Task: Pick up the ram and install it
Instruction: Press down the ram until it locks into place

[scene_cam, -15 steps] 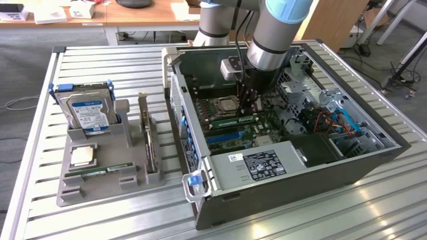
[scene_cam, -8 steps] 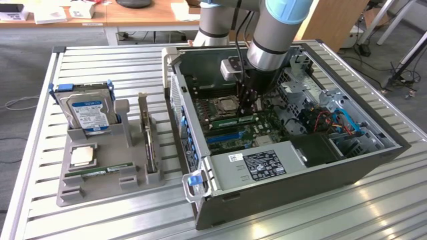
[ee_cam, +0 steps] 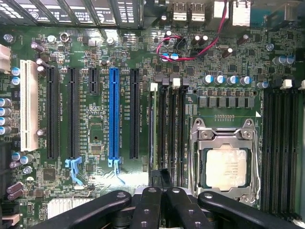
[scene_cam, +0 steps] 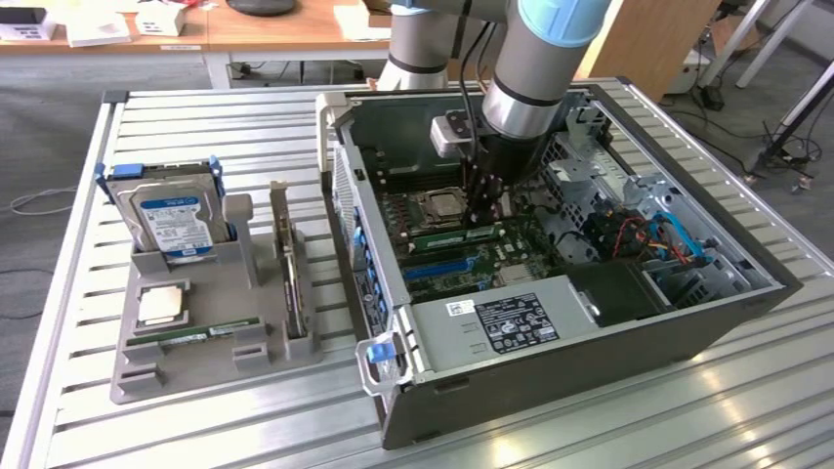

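Slatted metal bench [scene_cam: 195,127], open computer case [scene_cam: 729,313] lying on its side toward the exterior view's right edge, grey parts holder [scene_cam: 195,366] toward the left edge. You have the gripper [scene_cam: 485,210] down inside the case, over the motherboard [scene_cam: 521,259], beside the processor socket [scene_cam: 437,207].

Wrist view: the fingers [ee_cam: 147,207] are drawn together with no gap between them, directly above the memory slots [ee_cam: 174,129] next to the socket. A thin green strip, judged to be the ram [ee_cam: 153,126], stands edge-up in the slot nearest the blue connector [ee_cam: 113,114] (whether its latches have clicked home cannot be told). Nothing shows between the fingers, so the stick looks placed, not carried.

Another green stick [scene_cam: 209,330] lies on the holder, near the spare processor [scene_cam: 163,305] and hard drive [scene_cam: 170,217].

Judgement: pick done, insertion at or near its end; seating unconfirmed.
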Available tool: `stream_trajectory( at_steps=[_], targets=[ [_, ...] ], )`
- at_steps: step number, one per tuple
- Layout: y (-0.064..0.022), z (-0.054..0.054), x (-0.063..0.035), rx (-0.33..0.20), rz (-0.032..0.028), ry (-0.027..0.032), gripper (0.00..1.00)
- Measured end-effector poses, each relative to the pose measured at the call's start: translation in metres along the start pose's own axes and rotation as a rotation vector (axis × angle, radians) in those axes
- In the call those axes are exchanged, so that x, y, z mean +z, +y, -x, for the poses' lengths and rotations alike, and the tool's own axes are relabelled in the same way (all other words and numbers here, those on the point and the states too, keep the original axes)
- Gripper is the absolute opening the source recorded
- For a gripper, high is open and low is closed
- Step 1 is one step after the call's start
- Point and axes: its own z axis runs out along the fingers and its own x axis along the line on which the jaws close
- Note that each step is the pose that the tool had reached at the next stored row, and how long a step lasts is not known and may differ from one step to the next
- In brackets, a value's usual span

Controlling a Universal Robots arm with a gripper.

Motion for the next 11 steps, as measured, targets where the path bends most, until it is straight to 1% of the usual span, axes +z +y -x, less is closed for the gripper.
stream_trajectory(
  at_steps=[2,11],
  targets=[
    [0.0,-0.0001,-0.0001,0.0,0.0001,0.0038,0.11],
    [0.0,-0.0001,0.0012,0.0,0.0,0.0038,0.11]
  ],
)
